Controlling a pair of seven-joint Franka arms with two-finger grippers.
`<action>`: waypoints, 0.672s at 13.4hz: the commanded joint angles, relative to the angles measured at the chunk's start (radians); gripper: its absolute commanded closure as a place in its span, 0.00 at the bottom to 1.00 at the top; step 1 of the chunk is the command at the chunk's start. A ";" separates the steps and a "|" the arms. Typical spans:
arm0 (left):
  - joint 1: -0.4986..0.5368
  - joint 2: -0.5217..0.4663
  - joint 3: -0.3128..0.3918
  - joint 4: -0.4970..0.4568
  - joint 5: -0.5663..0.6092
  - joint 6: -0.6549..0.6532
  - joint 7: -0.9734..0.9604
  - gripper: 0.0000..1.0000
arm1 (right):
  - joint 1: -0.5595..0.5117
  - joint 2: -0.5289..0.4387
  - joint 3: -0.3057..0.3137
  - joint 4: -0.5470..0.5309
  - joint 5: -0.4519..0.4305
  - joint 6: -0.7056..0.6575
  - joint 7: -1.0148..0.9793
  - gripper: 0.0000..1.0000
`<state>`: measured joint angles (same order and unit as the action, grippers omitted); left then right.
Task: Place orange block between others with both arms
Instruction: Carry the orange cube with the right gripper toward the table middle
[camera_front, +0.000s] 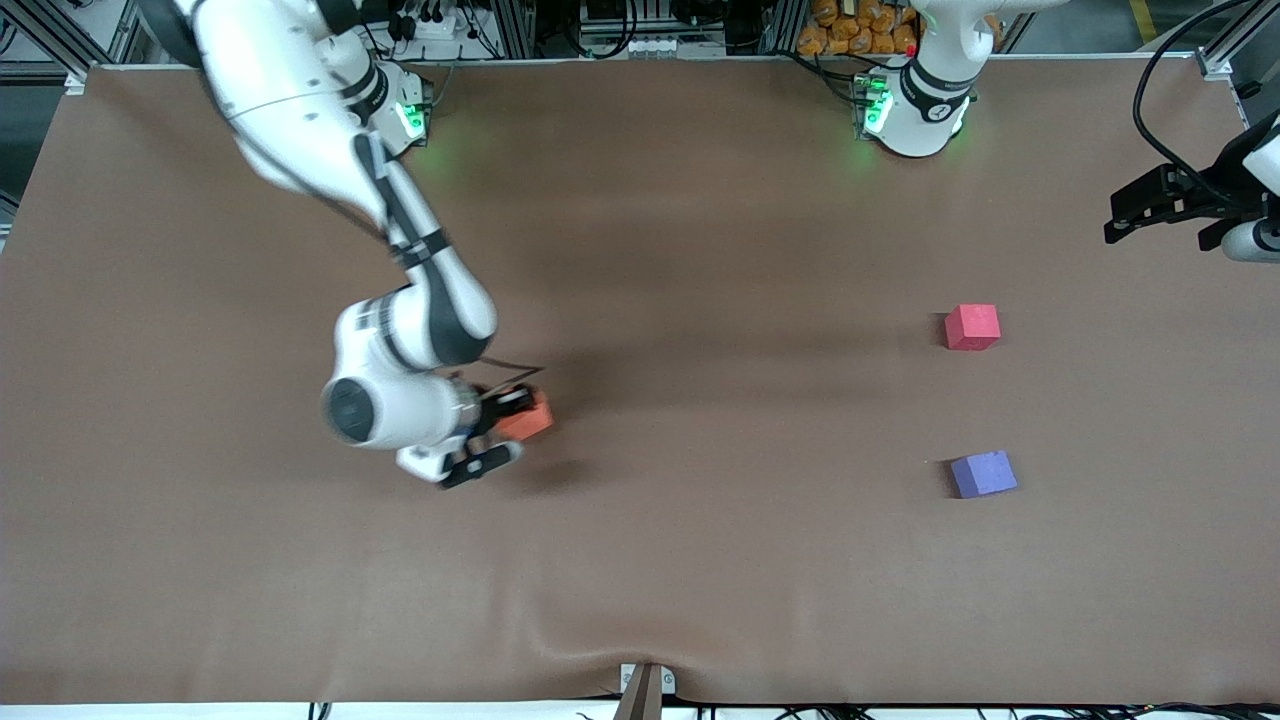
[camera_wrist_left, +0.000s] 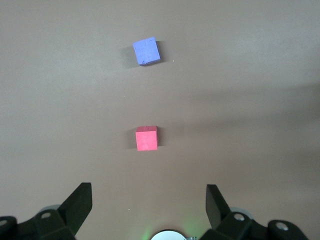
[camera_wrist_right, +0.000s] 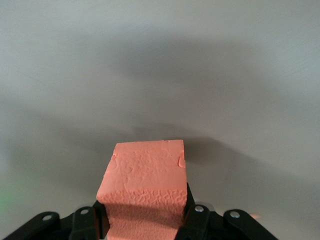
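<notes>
My right gripper (camera_front: 508, 428) is shut on the orange block (camera_front: 530, 418), low over the table toward the right arm's end. In the right wrist view the orange block (camera_wrist_right: 147, 175) fills the space between the black fingers (camera_wrist_right: 194, 216) of the right gripper (camera_wrist_right: 145, 220). The red-pink cube (camera_front: 972, 327) and the purple-blue cube (camera_front: 984, 474) sit apart on the table toward the left arm's end, the purple-blue one nearer the front camera. My left gripper (camera_front: 1115, 220) waits open and empty at that end. Its wrist view shows the left gripper (camera_wrist_left: 147, 200), the red-pink cube (camera_wrist_left: 146, 138) and the purple-blue cube (camera_wrist_left: 146, 51).
The brown table cover (camera_front: 700, 560) stretches wide between the orange block and the two cubes. The arm bases (camera_front: 915, 110) glow green along the edge farthest from the front camera. A small bracket (camera_front: 645, 685) sits at the table's near edge.
</notes>
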<state>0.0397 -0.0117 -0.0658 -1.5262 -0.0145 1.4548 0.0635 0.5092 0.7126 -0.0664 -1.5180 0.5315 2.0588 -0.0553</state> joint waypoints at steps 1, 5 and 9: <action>0.014 0.002 -0.005 0.008 -0.005 -0.008 0.013 0.00 | 0.084 0.001 -0.010 -0.008 0.070 0.053 0.194 0.56; 0.016 0.004 -0.005 0.011 -0.033 -0.011 0.006 0.00 | 0.111 0.007 -0.010 -0.011 0.073 0.109 0.199 0.51; -0.007 0.042 -0.020 0.009 -0.094 -0.011 0.015 0.00 | 0.111 0.008 -0.012 -0.011 0.070 0.112 0.198 0.00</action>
<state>0.0410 0.0083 -0.0699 -1.5270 -0.0864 1.4548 0.0635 0.6209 0.7212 -0.0776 -1.5264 0.5759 2.1621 0.1457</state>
